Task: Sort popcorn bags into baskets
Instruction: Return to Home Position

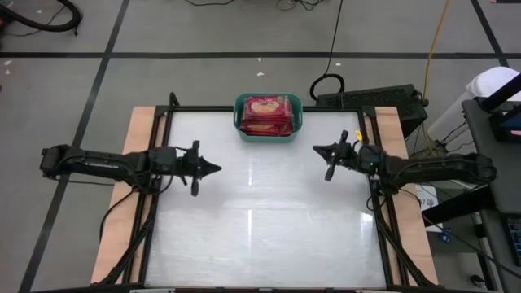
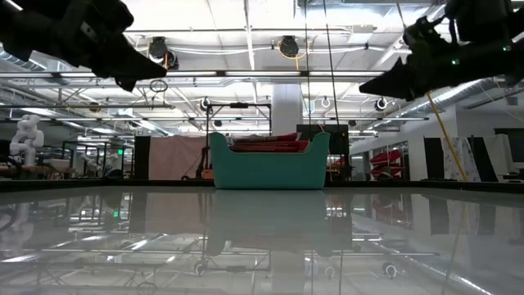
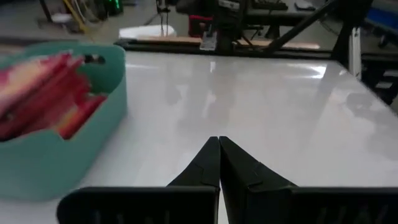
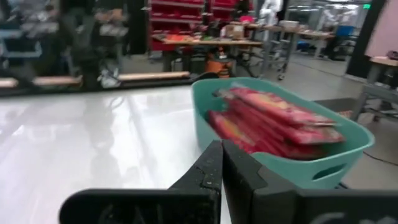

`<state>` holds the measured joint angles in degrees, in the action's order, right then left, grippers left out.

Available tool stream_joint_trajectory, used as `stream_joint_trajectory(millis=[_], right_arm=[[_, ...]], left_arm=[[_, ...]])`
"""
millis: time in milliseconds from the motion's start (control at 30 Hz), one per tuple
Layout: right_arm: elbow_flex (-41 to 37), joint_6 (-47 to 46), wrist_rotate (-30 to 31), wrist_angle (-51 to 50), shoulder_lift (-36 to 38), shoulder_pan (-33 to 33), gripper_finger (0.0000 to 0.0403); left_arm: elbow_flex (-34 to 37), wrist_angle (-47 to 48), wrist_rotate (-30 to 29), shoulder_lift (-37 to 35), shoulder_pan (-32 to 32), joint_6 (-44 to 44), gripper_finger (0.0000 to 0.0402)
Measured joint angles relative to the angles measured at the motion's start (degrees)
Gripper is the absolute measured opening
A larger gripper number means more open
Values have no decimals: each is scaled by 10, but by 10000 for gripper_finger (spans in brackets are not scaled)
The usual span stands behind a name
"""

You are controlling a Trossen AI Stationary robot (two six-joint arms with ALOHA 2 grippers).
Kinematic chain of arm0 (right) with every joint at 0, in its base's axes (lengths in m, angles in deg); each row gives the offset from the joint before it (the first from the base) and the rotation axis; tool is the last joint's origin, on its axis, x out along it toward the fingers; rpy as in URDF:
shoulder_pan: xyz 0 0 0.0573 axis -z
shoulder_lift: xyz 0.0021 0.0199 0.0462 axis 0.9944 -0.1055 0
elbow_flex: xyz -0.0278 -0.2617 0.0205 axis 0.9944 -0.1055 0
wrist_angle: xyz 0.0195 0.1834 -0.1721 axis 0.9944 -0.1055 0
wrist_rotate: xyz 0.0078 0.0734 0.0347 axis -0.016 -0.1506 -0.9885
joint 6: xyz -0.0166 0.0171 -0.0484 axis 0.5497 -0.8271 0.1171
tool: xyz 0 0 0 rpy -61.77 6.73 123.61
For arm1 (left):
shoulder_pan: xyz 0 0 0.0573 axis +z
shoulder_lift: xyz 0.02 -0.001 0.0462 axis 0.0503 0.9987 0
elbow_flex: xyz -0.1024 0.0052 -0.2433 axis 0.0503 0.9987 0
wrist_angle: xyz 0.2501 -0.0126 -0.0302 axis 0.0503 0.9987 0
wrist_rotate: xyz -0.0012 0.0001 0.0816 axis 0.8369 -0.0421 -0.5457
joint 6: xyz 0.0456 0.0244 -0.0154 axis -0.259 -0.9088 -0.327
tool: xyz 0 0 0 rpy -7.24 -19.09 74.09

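- The left gripper (image 1: 213, 168) has its two fingers pressed together to a point and holds nothing. It hangs above the left half of the table, pointing right towards the middle.
- The right gripper (image 1: 317, 149) is likewise pinched closed and empty. It is above the right half, pointing left, and sits a little farther back than the other.
- The basket (image 1: 297, 106) stands at the middle of the far edge, between the two arms and beyond both tips. Its long axis runs left to right. It lies far-right of the left gripper and far-left of the right gripper, and the right one looks somewhat nearer to it.
- The popcorn bags (image 1: 267, 114) are all inside the basket, a red pile lying flat and reaching about to the rim. The right wrist view shows them slanting on one another. No bag is seen loose outside it.
- By my reading the sorting is finished. What remains is for each arm to draw back to its own side, away from the basket, with nothing in between to knock.
- The table (image 1: 260, 236) is a glossy white sheet in a dark frame with wooden strips along the left and right.
- Beyond it are a grey floor with dark lines, trailing cables, and a lit workshop hall.
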<state>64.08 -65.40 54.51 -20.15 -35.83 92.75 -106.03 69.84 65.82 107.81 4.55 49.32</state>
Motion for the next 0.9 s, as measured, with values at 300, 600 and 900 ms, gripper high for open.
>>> stream_joint_trajectory(millis=[300,600,900], right_arm=[[-17,34,15,-8,0,-60,0],[-17,35,25,12,0,-126,0],[-28,38,-43,16,2,-142,0]], left_arm=[[20,5,-13,-6,-2,-71,1],[93,-69,12,-32,-65,-105,1],[173,-164,-6,-104,-83,-87,1]])
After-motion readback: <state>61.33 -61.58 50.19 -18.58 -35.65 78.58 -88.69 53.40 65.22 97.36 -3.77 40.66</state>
